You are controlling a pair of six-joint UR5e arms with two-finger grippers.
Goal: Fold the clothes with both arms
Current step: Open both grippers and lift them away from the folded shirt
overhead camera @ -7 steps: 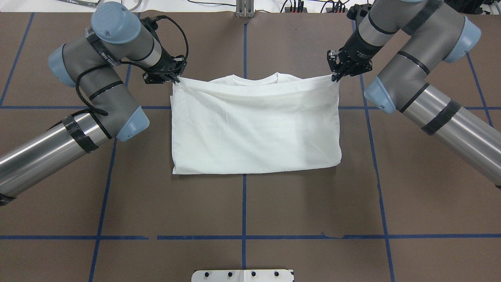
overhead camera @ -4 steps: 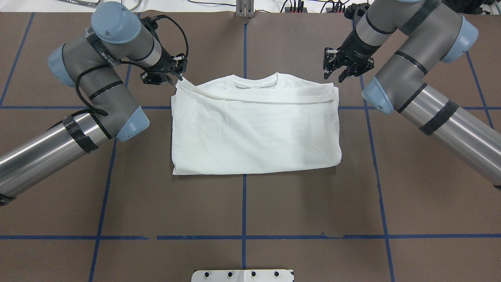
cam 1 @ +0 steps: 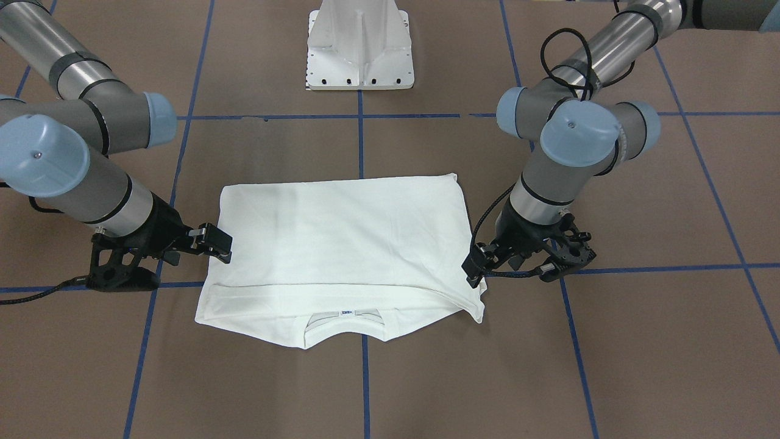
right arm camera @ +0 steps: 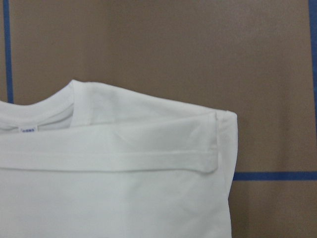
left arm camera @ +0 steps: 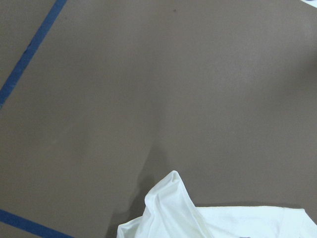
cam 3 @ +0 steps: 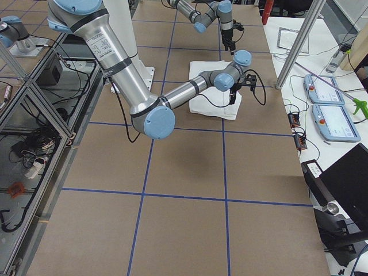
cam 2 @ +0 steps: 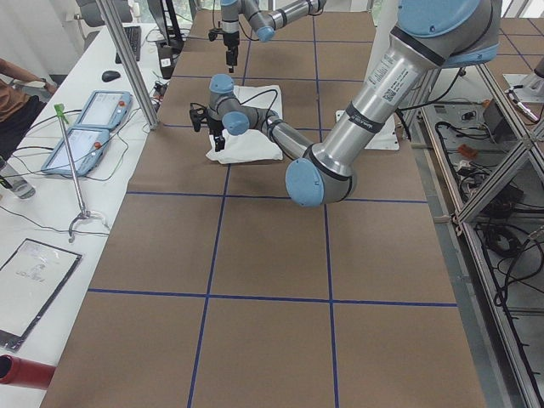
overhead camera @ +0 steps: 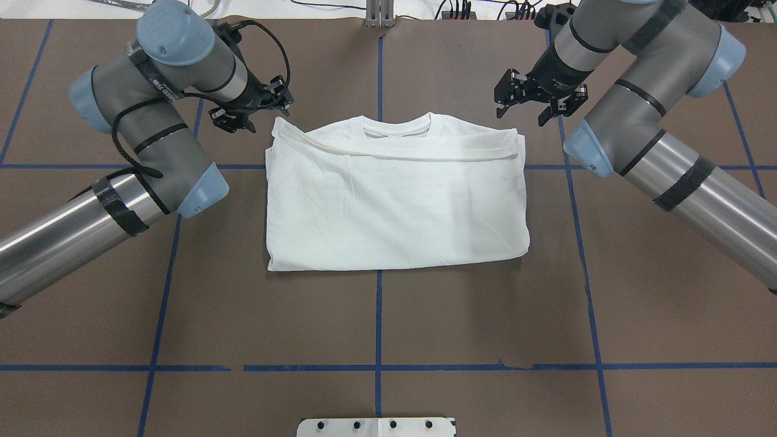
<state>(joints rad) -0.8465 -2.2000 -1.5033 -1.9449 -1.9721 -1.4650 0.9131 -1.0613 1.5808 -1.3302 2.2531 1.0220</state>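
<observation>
The white shirt (overhead camera: 394,200) lies folded in half on the brown table, its hem edge laid across just below the round neck (overhead camera: 396,124). It also shows in the front view (cam 1: 341,244). My left gripper (overhead camera: 255,112) is open and empty, just off the shirt's far-left corner. My right gripper (overhead camera: 523,112) is open and empty, just beyond the far-right corner. The left wrist view shows a raised corner of the shirt (left arm camera: 173,213). The right wrist view shows the neck label (right arm camera: 28,130) and the folded hem (right arm camera: 124,161). The printed text is hidden.
The white pedestal base (cam 1: 361,46) stands at the robot's side of the table. Blue tape lines (overhead camera: 379,315) cross the brown surface. A side bench with tablets (cam 2: 89,119) and metal posts (cam 2: 127,59) runs along the table's far edge.
Both grippers were shut on the hem corners; they have opened and let go. The hem has dropped flat onto the shirt, and both grippers have drawn back from it.
</observation>
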